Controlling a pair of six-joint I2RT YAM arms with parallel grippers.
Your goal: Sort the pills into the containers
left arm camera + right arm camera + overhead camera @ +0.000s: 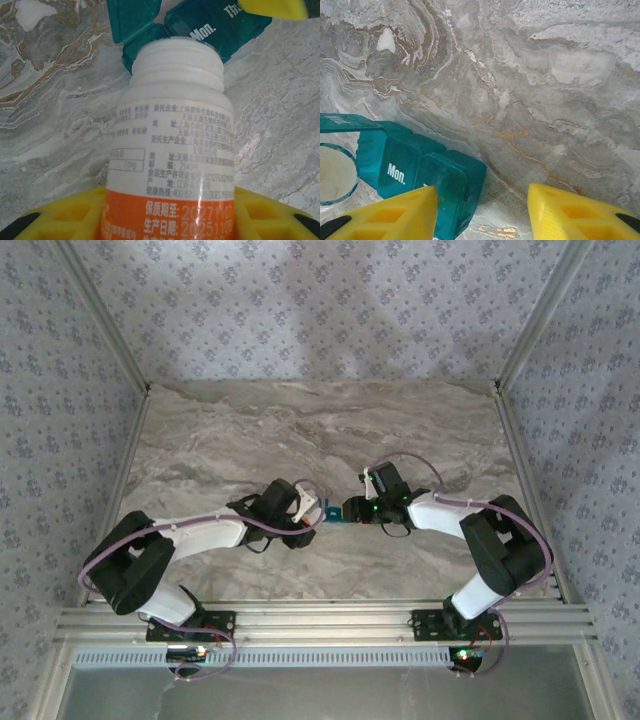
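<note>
Left tool (167, 217): pinching the white orange-banded plastic bottle (172, 125), mouth at the teal-blue plastic compartment strip (220, 25) on the marble table (545, 75).
Right tool (482, 215): spread, one finger by the strip's end.
Pour: I tilt slowly, rim over the open cell.
Hidden: that cell's inside, behind the bottle; pills I can't make out.

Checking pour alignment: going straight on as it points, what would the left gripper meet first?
Probably the teal plastic pill strip, right ahead of the white orange-banded plastic bottle that the left gripper holds; depth unclear.
</note>
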